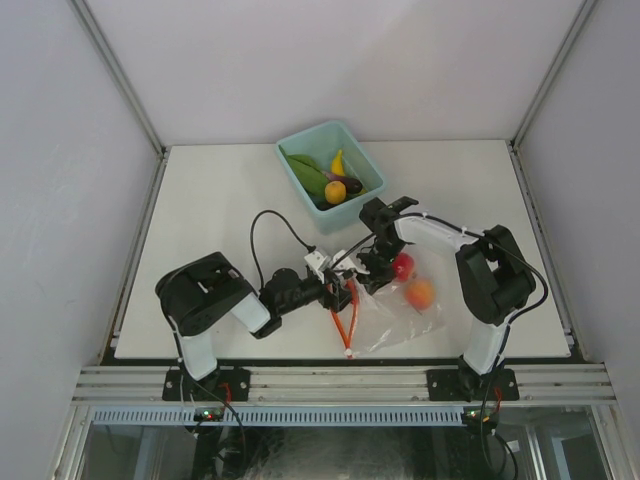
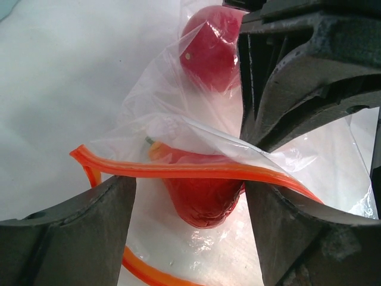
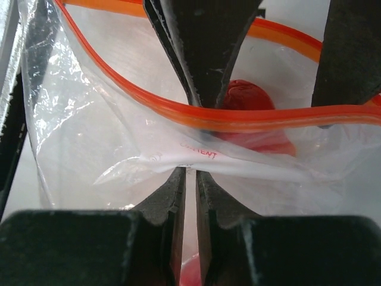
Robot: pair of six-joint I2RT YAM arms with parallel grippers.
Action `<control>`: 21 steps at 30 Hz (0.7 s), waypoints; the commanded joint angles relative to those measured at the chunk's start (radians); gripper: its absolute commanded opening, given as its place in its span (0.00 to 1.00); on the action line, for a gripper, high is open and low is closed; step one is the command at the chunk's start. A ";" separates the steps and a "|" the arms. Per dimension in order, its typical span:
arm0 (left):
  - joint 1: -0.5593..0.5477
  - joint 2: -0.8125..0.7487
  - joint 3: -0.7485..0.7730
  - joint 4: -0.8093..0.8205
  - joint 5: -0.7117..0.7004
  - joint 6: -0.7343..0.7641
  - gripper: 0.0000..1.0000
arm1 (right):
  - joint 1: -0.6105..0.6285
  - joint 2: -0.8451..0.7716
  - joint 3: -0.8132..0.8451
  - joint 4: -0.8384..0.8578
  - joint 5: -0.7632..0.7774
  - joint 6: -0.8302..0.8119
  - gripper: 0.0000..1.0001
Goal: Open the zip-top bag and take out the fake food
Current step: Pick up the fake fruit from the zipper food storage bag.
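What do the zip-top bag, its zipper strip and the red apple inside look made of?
The zip-top bag: thin clear plastic film, glossy, creased with glints. The zipper strip: thicker orange plastic, smooth, bending in curves. The red apple: likely hard plastic, shiny highlight.

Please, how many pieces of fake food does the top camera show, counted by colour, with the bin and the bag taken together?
Green: 1, the long green piece
Yellow: 1, the yellow piece
Dark purple: 1, the eggplant
Orange: 2, the round piece and the peach
Red: 1, the apple
Total: 6
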State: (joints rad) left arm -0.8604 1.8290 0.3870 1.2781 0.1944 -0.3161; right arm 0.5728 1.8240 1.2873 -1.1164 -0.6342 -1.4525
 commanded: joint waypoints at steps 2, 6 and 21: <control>-0.061 0.003 -0.007 0.084 0.071 0.061 0.78 | 0.001 0.023 0.023 0.049 -0.063 0.148 0.10; -0.070 0.001 -0.004 0.079 0.068 0.064 0.90 | 0.000 0.038 0.040 0.049 -0.067 0.183 0.10; -0.084 0.024 0.079 -0.105 0.005 0.119 0.84 | -0.031 0.096 0.108 0.046 -0.089 0.321 0.07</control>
State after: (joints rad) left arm -0.8623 1.8481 0.4015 1.1912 0.0864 -0.3527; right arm 0.5671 1.8965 1.3247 -1.1851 -0.6918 -1.3174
